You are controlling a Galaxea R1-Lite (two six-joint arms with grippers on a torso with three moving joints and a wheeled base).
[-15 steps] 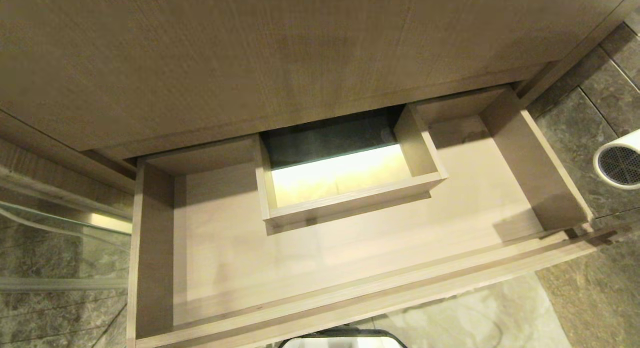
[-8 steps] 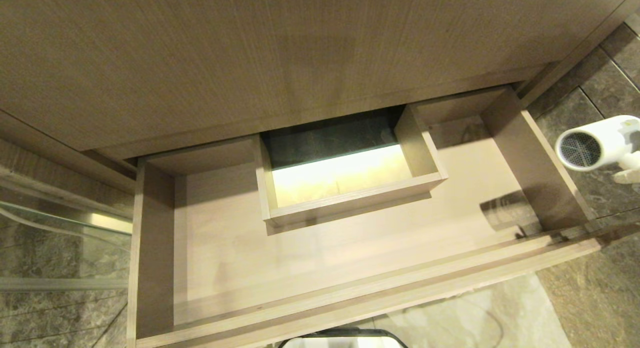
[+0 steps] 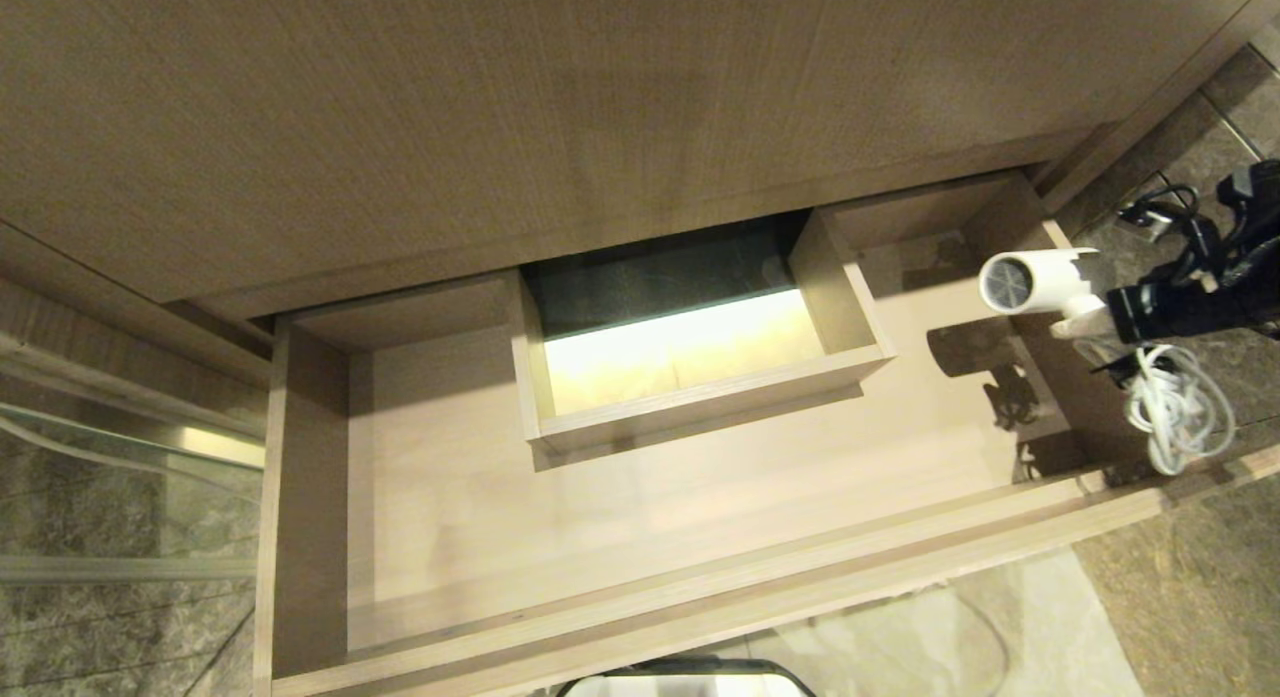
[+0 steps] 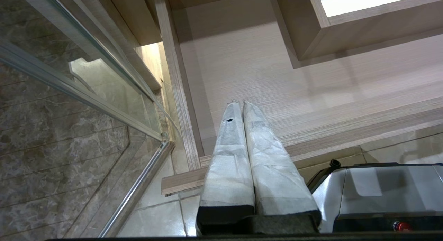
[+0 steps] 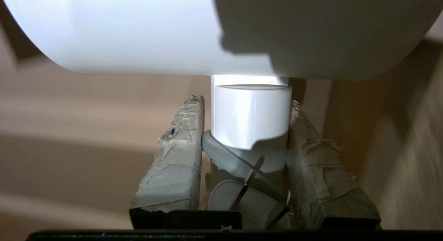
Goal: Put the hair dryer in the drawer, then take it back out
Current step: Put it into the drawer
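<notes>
The right gripper point(image 5: 244, 154) is clamped on the handle of the hair dryer point(image 3: 1035, 280), its taped fingers point(image 5: 173, 158) pressing either side. In the head view, gripper and dryer sit at the right edge of the frame, above the right side wall of the open drawer point(image 3: 310, 497). A second ago only the grille showed at that edge; the dryer has since travelled leftward, so the putting-in step looks well underway. Its barrel lies roughly level, its long axis left-to-right, grille pointing left. The bundled cord point(image 3: 1175, 407) dangles outside the wall. The left gripper point(image 4: 238, 103), fingers together, is parked near the drawer's lower-left corner.
</notes>
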